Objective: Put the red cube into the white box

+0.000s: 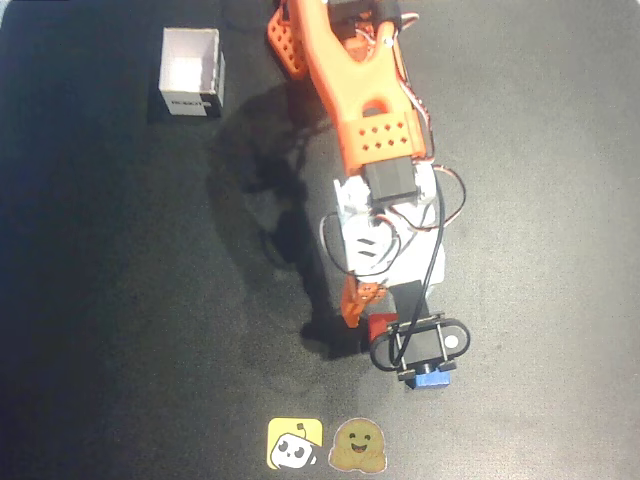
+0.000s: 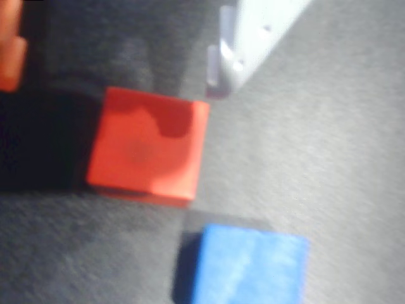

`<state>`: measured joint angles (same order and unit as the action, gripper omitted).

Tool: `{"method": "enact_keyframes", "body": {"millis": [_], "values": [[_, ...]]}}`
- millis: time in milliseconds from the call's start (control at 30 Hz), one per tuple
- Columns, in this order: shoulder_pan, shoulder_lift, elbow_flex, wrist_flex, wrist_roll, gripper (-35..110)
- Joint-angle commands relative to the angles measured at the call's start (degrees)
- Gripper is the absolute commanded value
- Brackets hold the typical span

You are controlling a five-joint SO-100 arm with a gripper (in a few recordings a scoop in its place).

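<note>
Lining up on the red cube, grasp not yet made.

I have the arm [image 1: 365,110] stretched toward the near edge of the desk [image 1: 110,330], and the fingers [image 2: 120,54] are spread: in the wrist view the orange one [image 2: 9,54] sits at the left edge and the white one [image 2: 237,44] at top centre, with the red cube [image 2: 149,145] lying on the desk below the gap, touching neither. The blue cube [image 2: 247,266] rests just beside it, close at one corner. In the overhead view the red cube [image 1: 379,324] peeks from under the wrist, and the white box [image 1: 190,70] stands well apart near the top left. Next, I judge, I must lower and centre the fingers around the red cube alone, keep clear of the blue cube, pinch, lift, then carry it across to the box.
</note>
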<state>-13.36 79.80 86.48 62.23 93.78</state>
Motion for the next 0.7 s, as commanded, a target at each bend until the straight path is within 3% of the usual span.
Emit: {"method": "enact_keyframes", "body": {"millis": [0, 667], "values": [[-0.7, -0.35, -2.55, -1.41, 0.79, 25], [-1.41, -9.23, -6.15, -3.87, 1.05, 25]]}}
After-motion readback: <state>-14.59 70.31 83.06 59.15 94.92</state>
